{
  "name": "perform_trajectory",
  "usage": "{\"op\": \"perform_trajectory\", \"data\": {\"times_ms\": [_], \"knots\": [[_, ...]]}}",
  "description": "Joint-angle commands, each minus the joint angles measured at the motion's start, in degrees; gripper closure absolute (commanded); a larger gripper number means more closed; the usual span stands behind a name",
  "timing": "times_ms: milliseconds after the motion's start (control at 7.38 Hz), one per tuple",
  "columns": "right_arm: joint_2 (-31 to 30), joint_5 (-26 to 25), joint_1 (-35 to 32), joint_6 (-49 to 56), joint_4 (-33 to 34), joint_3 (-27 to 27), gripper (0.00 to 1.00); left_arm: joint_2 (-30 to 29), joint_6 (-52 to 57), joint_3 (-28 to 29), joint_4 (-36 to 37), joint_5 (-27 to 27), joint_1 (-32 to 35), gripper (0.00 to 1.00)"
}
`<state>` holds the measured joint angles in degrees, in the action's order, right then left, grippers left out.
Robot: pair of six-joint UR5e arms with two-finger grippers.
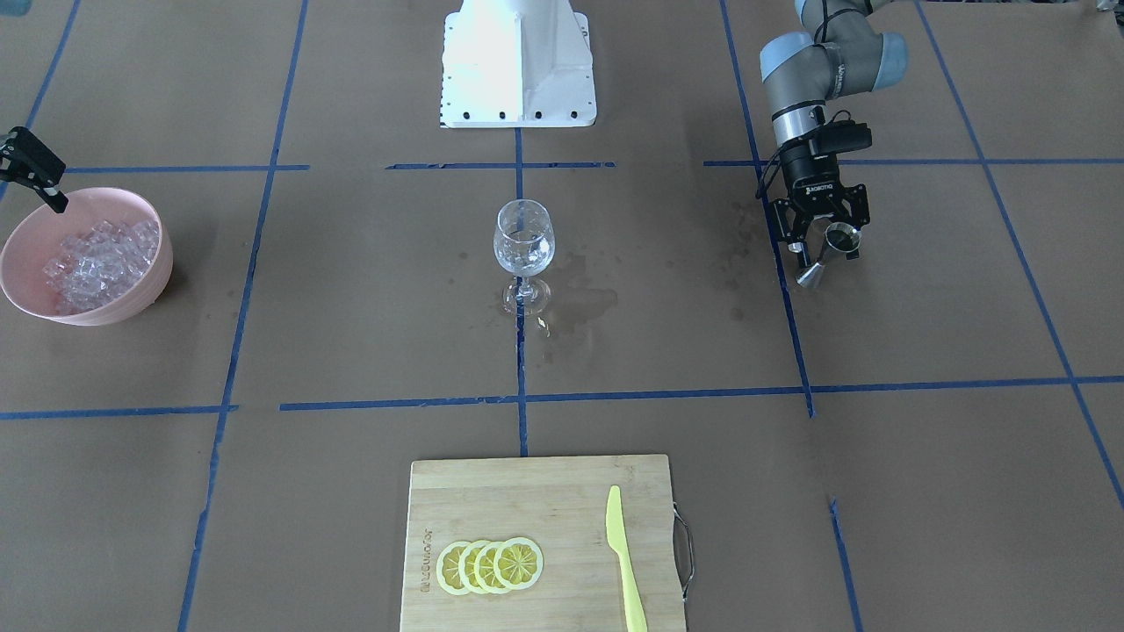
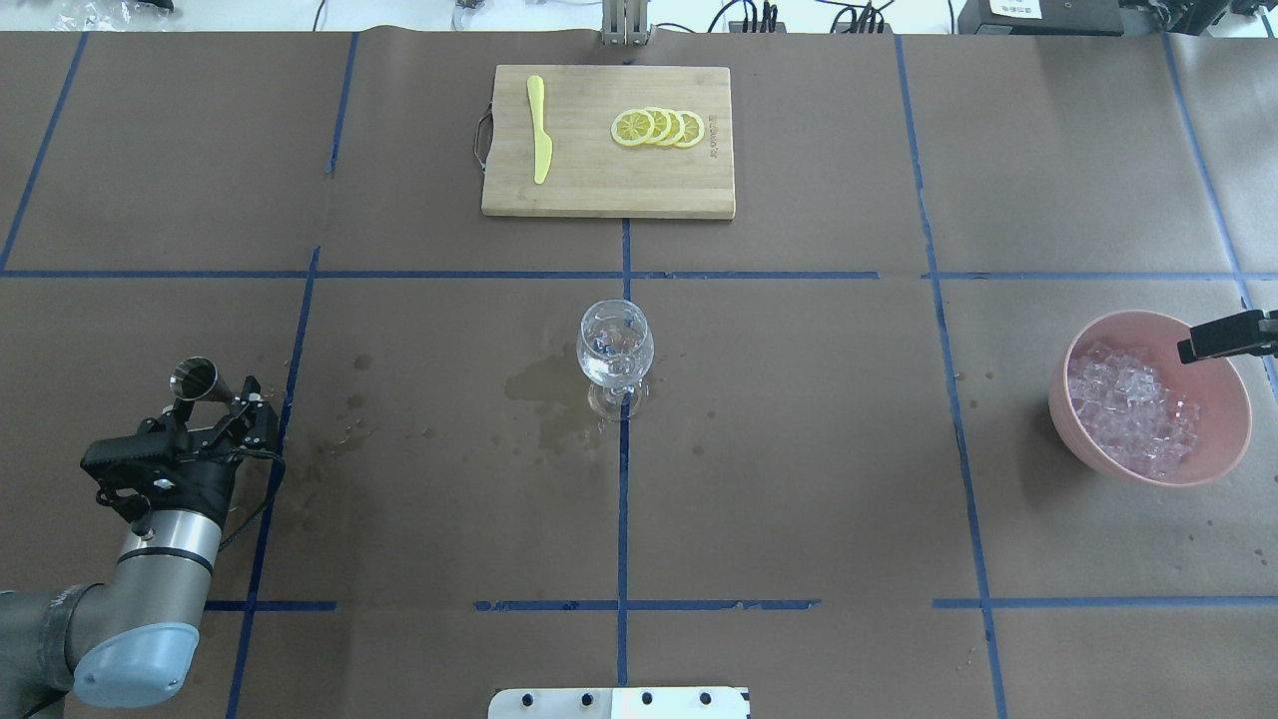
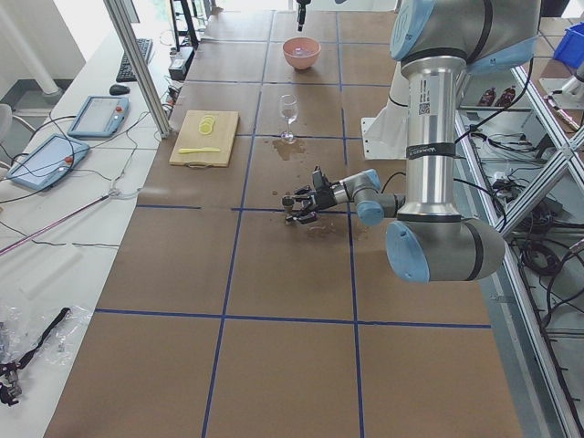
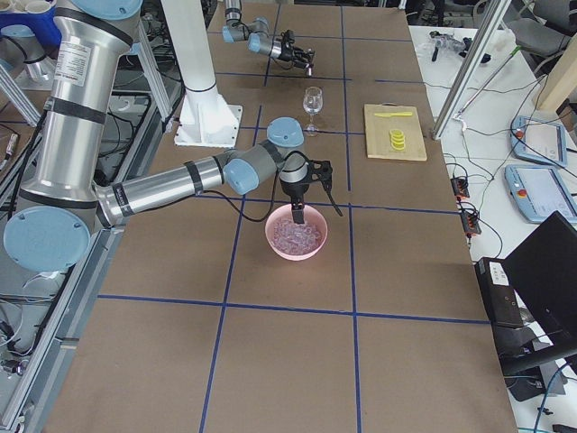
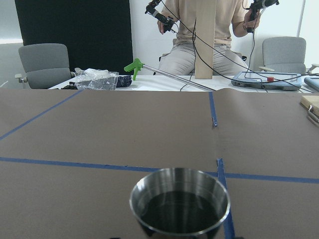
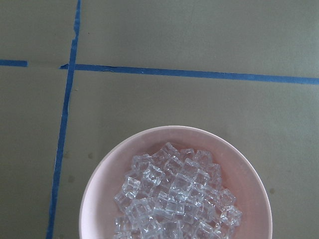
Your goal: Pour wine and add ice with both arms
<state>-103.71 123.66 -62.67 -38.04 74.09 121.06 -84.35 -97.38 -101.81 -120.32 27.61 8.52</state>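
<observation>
Two arms: left arm (image 1: pixel 830 70), right arm (image 4: pixel 180 185); silver-grey tubes with light blue caps.
Left gripper (image 1: pixel 825 248): marked ROBOTIQ; open, closing around a steel double-cone jigger (image 1: pixel 812 272), near the worktop's (image 2: pixel 799 449) left edge.
Right gripper (image 2: pixel 1213 342): above the pink bowl; jaw spacing cannot be told.
Ice (image 6: pixel 174 199): clear cubes heaped in the round pink bowl, at the worktop's right edge.
Wine (image 2: pixel 611 369): shallow clear pool in the stemmed glass (image 2: pixel 616 340), at worktop centre; wet stains alongside.
Board (image 2: pixel 599 180): bamboo, at the far edge; lettering illegible; carries lemon slices (image 2: pixel 659 127) and a yellow knife (image 2: pixel 540 140).
Open room: blue tape (image 2: pixel 624 499) grids the worktop; glass, pink bowl and jigger stand well apart.

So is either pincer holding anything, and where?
The left pincer isn't holding anything yet; it is closing around a metal jigger, apparently near its narrow middle. The right pincer, above the ice bowl, shows nothing held, though it's mostly out of view.
</observation>
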Motion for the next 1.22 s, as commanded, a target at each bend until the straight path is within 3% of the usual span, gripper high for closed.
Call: {"op": "perform_trajectory", "data": {"times_ms": [0, 406, 677, 813, 948, 1084], "knots": [[0.0, 0.0, 0.0, 0.2, 0.0, -0.2, 0.0, -0.5, 0.1, 0.1, 0.0, 0.0, 0.0, 0.4], [0.0, 0.1, 0.0, 0.2, 0.0, -0.2, 0.0, -0.8, 0.0, 1.8, -0.1, 0.0, 0.0, 0.59], [0.0, 0.1, 0.0, 0.2, 0.0, -0.1, 0.0, -0.8, 0.0, 1.8, -0.1, 0.0, 0.1, 0.62], [0.0, 0.1, 0.0, 0.2, 0.0, -0.2, 0.0, -0.8, 0.1, 1.8, -0.1, 0.0, 0.1, 0.76], [0.0, 0.1, 0.0, 0.2, 0.0, -0.2, 0.0, -1.0, 0.0, 1.6, -0.2, 0.1, 0.1, 1.0], [0.0, 0.1, -0.1, 0.2, 0.0, -0.1, 0.0, -1.1, 0.1, 0.7, -0.4, 0.1, 0.5, 1.0]]}}
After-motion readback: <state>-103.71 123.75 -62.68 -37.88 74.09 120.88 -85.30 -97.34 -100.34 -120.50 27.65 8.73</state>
